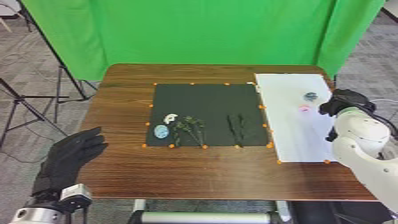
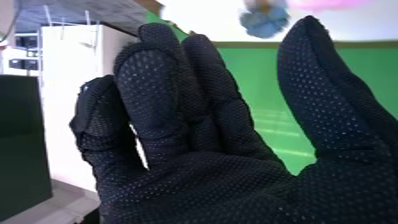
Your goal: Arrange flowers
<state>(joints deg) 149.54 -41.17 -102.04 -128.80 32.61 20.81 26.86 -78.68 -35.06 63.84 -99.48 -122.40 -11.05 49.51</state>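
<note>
We are holding our right hand (image 1: 348, 101), loosely open and empty, beside the pink flower (image 1: 305, 108) and blue flower (image 1: 310, 95) on the white sheet (image 1: 300, 135), apparently preparing a pickup, the next move needing a low reach and light pinch.

Right robot hand (image 1: 348, 101), fingers relaxed

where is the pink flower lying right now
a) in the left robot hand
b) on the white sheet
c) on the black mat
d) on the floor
b, the pink flower lies on the white sheet, beside the blue flower.
</note>
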